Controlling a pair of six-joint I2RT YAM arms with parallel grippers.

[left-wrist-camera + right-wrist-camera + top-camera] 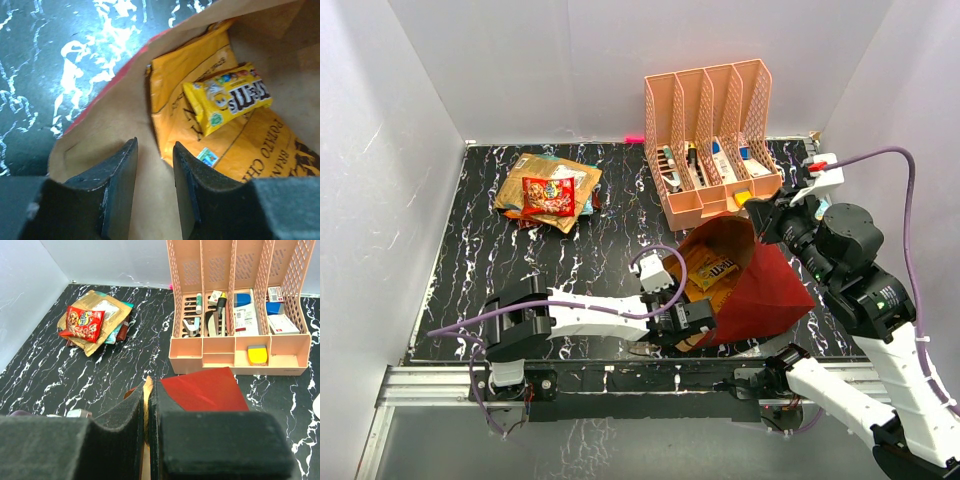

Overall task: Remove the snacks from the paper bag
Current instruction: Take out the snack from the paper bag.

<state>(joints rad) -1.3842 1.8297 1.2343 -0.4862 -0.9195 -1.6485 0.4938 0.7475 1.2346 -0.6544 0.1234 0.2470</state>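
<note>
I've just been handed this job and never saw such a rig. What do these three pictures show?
A robot's left arm and right arm stand at a table's near edge. One picture looks down from above; the others come from a camera on each wrist. On the table: a bag on its side, an organizer, a snack pile. The left gripper, open and empty, reaches into the bag toward a yellow packet on an orange chip bag. The right gripper is shut on the bag's rim.

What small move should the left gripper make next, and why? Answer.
Probably ease the left gripper deeper into the paper bag toward the yellow M&M's packet: its jaws stand apart and empty at the mouth, and the packet lies beyond them atop the orange potato chip bag.
</note>
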